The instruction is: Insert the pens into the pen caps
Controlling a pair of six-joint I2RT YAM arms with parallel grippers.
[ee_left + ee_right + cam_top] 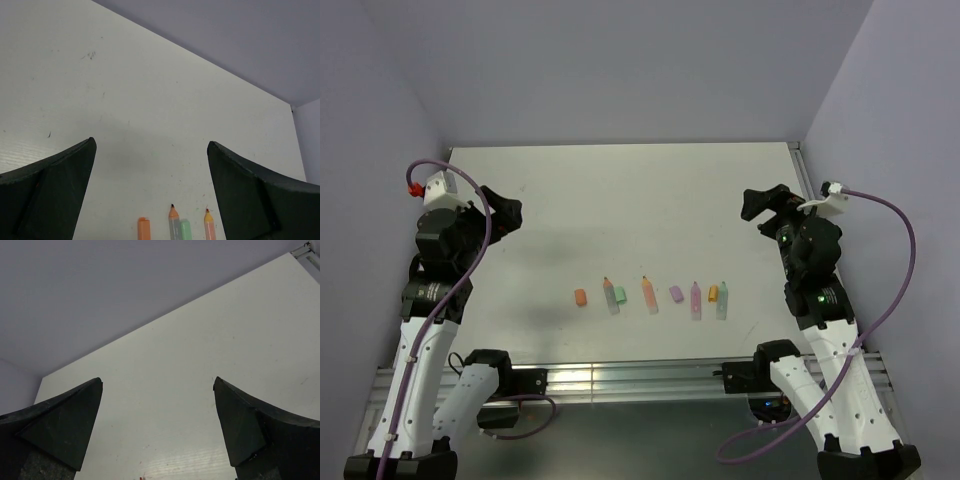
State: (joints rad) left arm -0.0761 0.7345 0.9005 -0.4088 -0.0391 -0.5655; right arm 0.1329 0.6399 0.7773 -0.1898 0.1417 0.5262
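The pens and pen caps lie in a row near the table's front edge. From left to right they are an orange cap (pixel 580 297), an orange-tipped pen (pixel 610 298) touching a green cap (pixel 620 294), an orange pen (pixel 649 294), a purple cap (pixel 676 294), a pink pen (pixel 696 300), an orange cap (pixel 713 293) and a green pen (pixel 723 300). My left gripper (pixel 506 214) hovers open, back and to the left of the row. My right gripper (pixel 760 206) is open, back and to the right. The left wrist view catches the orange cap (pixel 144 229), the orange-tipped pen (pixel 173 222), the green cap (pixel 185 229) and the orange pen (pixel 209 225) below my empty left gripper (pixel 151 143).
The white table (pixel 640 200) is enclosed by lilac walls on three sides. A metal rail (pixel 620 378) runs along the near edge between the arm bases. The right wrist view shows only bare table (pixel 200 350) and wall beyond my right gripper (pixel 158 381).
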